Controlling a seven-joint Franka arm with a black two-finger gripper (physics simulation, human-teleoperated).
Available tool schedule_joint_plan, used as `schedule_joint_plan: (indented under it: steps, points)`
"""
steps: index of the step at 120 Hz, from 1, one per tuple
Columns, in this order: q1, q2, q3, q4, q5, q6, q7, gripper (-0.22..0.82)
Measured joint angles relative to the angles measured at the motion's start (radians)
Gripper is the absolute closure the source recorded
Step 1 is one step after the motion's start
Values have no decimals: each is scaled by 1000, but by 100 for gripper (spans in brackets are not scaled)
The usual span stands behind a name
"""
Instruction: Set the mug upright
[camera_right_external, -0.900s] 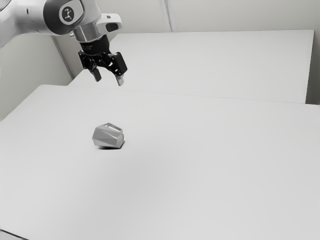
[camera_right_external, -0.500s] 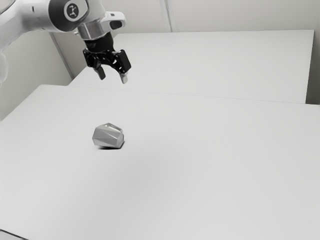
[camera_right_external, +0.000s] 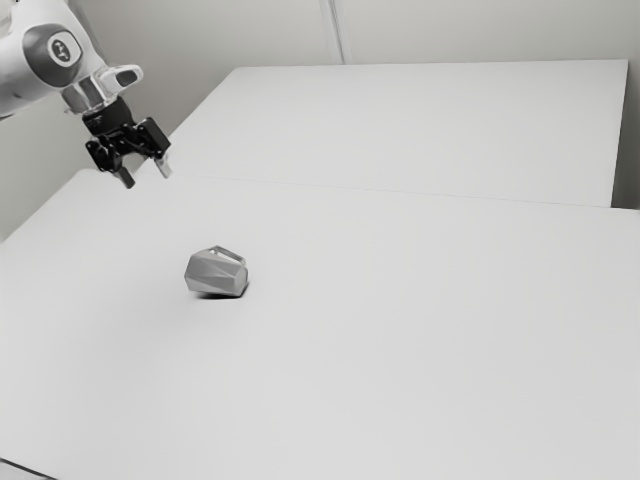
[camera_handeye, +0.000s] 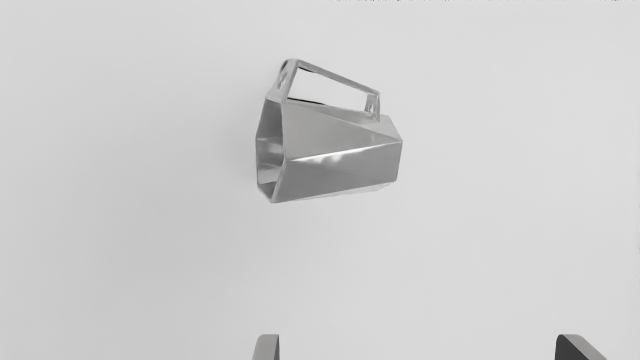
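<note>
My gripper (camera_right_external: 145, 177) hangs well above the table toward the exterior view's upper left, up and to the left of the mug there. A grey, faceted mug (camera_right_external: 216, 272) lies on its side on the tabletop, apart from the gripper. In the wrist view the mug (camera_handeye: 340, 155) shows its hollow mouth at one end and its angular handle along one side. Beyond the mug from the handle, the gripper (camera_handeye: 417, 347) has its two fingertips wide apart, with nothing between them.
The white table (camera_right_external: 400, 340) stretches broadly around the mug. Behind it, in the exterior view, stands a large pale panel (camera_right_external: 420, 130), with grey walls around. A thin dark line (camera_right_external: 28, 469) runs at the exterior view's lower left corner.
After a slight shift to the exterior view's right, my gripper has swung back to that view's left and somewhat lower, tilting a little. The mug has stayed where it was.
</note>
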Motion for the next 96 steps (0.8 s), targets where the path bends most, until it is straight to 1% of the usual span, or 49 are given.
schedule_joint_plan:
  steps: [11,34,62,82,96]
  points:
    - [47,44,-5,-3,-52,20,58,0]
    - [106,125,-31,-30,-122,63,169,0]
    - [149,159,-34,-132,-244,116,284,0]
    - [163,190,-34,-183,-337,144,354,0]
    - [168,221,-34,-194,-387,167,401,0]
